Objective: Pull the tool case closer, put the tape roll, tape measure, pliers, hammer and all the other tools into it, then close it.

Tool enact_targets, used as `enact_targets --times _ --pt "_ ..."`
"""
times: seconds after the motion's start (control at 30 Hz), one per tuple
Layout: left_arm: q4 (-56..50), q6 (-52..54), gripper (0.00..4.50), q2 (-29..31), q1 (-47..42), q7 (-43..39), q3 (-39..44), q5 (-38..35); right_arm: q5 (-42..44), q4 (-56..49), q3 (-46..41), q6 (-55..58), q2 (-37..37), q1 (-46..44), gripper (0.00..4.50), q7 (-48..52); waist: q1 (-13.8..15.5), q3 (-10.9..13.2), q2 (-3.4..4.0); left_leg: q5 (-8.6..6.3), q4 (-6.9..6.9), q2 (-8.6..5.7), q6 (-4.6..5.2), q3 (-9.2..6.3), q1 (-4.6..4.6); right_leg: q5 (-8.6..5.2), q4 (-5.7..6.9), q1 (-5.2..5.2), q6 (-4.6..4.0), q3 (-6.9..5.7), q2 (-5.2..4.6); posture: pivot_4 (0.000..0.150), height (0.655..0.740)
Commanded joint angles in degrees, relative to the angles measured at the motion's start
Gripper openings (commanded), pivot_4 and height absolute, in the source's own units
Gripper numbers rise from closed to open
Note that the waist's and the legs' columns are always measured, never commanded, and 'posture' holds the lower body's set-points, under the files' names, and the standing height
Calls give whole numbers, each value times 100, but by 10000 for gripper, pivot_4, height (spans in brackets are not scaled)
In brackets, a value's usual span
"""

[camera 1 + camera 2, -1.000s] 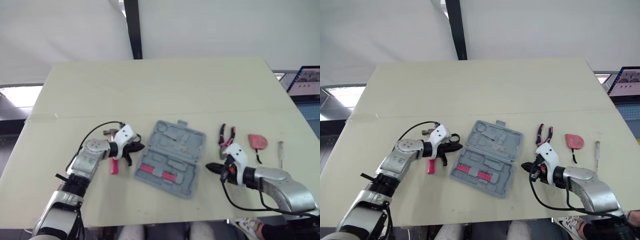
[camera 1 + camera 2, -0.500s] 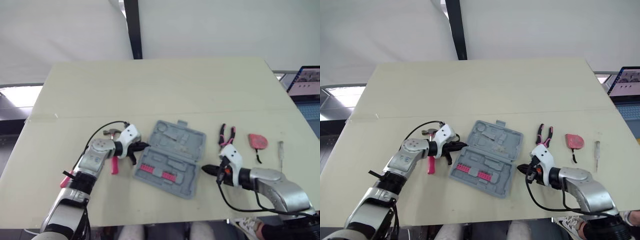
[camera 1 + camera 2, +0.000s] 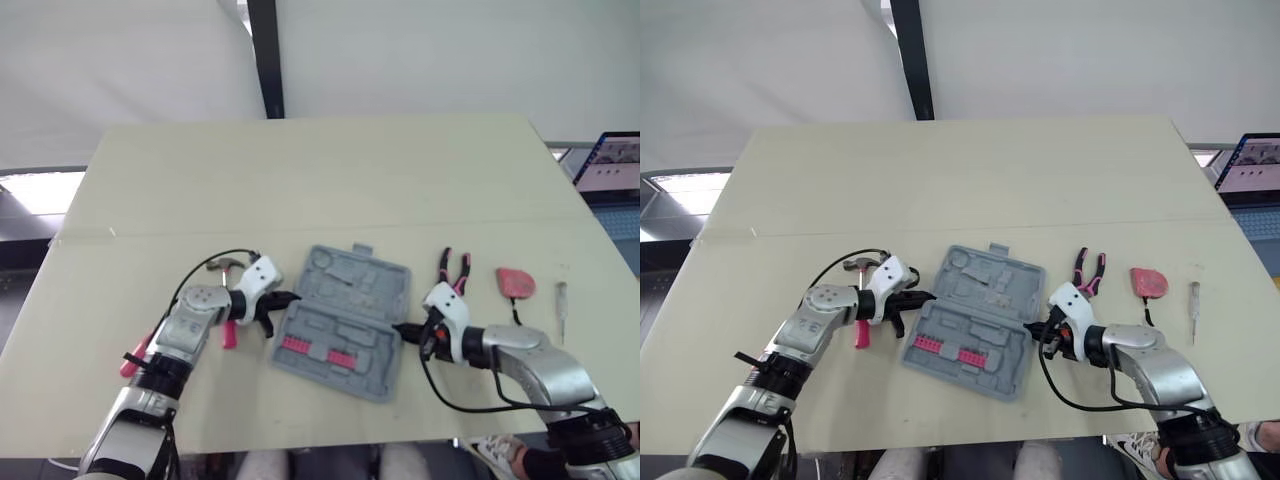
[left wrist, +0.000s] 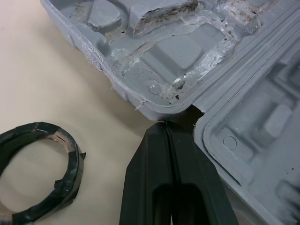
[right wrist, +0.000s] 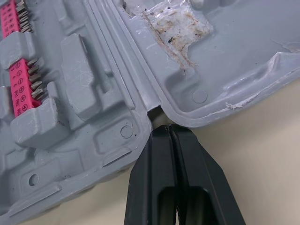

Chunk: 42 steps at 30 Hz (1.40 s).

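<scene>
Bracing my left gripper (image 3: 285, 299) and right gripper (image 3: 402, 328), both pressed together, at hinge notches of tool case (image 3: 345, 320) (rigid, light plastic shell; likely slides easily).

Pale beige table (image 3: 300, 170), black upright post (image 3: 265, 60) behind it, laptop screen (image 3: 612, 162) at the right edge.
</scene>
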Motion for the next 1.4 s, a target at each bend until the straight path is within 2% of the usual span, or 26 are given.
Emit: enact_targets --times 0.03,0.5,1.4 --pt "-521 171 0 -22 156 -13 -27 -63 14 -185 97 -99 -106 0 886 301 4 0 0 0 0 0 0 0 0 0 0 0 0 0 0 1500 7400" --pt "-2259 1274 0 -15 1048 164 -58 -200 53 -300 224 -77 -634 -63 886 1023 12 0 0 0 2 1 0 0 -1 0 -3 1 0 0 -1 1500 7400" --pt "-3986 2524 0 279 2170 273 -240 -464 64 -653 473 123 -939 84 886 1566 30 0 0 0 2 2 0 -1 -3 0 -8 3 0 2 -2 1500 7400"
